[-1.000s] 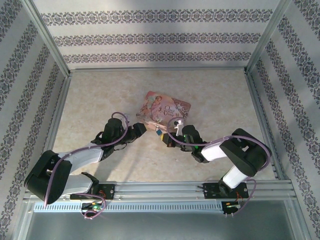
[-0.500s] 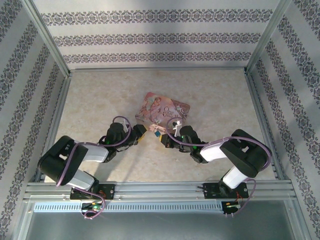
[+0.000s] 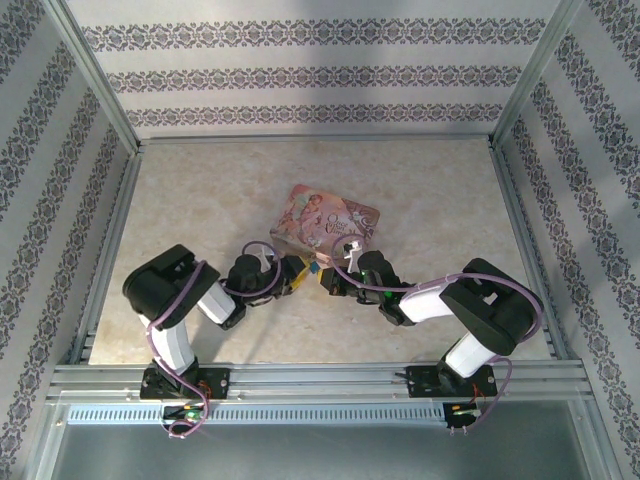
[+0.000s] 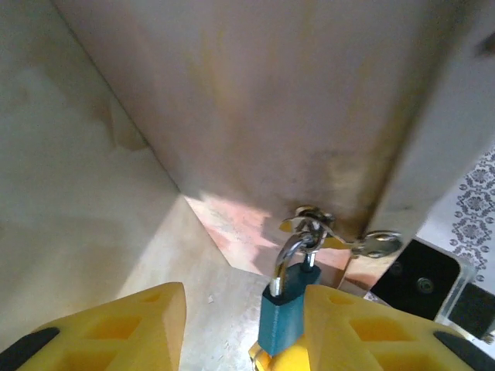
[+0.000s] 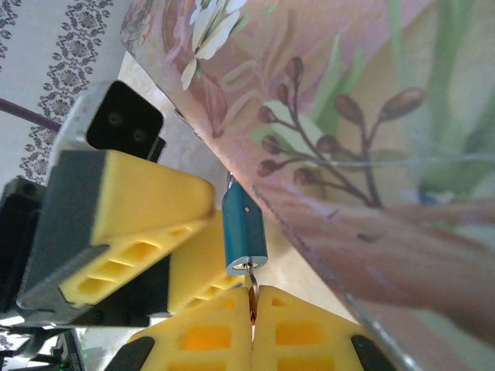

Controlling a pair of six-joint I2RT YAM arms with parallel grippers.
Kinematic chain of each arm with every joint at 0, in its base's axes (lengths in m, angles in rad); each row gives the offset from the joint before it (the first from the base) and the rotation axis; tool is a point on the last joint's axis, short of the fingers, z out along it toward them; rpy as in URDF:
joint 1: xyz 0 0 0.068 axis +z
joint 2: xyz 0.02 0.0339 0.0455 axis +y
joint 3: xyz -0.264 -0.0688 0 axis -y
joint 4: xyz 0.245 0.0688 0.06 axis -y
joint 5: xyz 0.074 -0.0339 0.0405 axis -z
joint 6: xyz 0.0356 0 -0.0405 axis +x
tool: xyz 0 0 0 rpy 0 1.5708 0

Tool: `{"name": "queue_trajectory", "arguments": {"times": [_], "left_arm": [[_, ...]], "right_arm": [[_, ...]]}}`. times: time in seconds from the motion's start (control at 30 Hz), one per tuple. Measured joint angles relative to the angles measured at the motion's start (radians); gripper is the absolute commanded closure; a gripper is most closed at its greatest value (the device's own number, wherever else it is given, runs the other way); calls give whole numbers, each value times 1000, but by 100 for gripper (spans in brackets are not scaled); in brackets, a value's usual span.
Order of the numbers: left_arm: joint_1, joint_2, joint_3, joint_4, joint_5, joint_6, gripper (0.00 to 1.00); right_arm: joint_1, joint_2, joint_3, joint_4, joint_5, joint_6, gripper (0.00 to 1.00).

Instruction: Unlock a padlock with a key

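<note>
The padlock [image 4: 288, 318] has a small teal-blue body and a silver shackle hooked through the clasp [image 4: 312, 220] of the pink illustrated box [image 3: 325, 218]. My left gripper [image 4: 244, 309] straddles the lock with its jaws apart. The lock rests against the right finger [image 4: 363, 325], with a gap to the left finger [image 4: 116, 328]. In the right wrist view my right gripper [image 5: 253, 297] is shut on the key [image 5: 252, 284], whose thin blade sits in the keyhole at the bottom of the padlock [image 5: 242, 228]. From above, both grippers meet at the box's near edge.
The pink box lies flat mid-table, its near edge just above both grippers. The left gripper's yellow fingers [image 5: 135, 205] stand close to the right gripper's left side. Patterned walls and metal frame rails [image 3: 310, 380] enclose the table [image 3: 200, 190].
The left arm has folded back and its gripper has slid right up to the padlock, its jaws narrowing around it. The right gripper has stayed put, holding the key.
</note>
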Motion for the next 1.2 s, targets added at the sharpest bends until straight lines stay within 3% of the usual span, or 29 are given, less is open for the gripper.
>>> {"name": "queue_trajectory", "arguments": {"times": [0.17, 0.6, 1.0, 1.2], "left_arm": [[-27, 40, 4, 77, -37, -34, 59], [-39, 40, 14, 107, -80, -61, 78], [-46, 40, 15, 109, -106, -64, 78], [-50, 40, 14, 114, -117, -64, 83]], "right_arm": [[4, 0, 3, -14, 8, 0, 100], [12, 0, 11, -14, 10, 22, 100], [12, 0, 17, -14, 11, 86, 100], [12, -6, 18, -13, 11, 119, 100]]}}
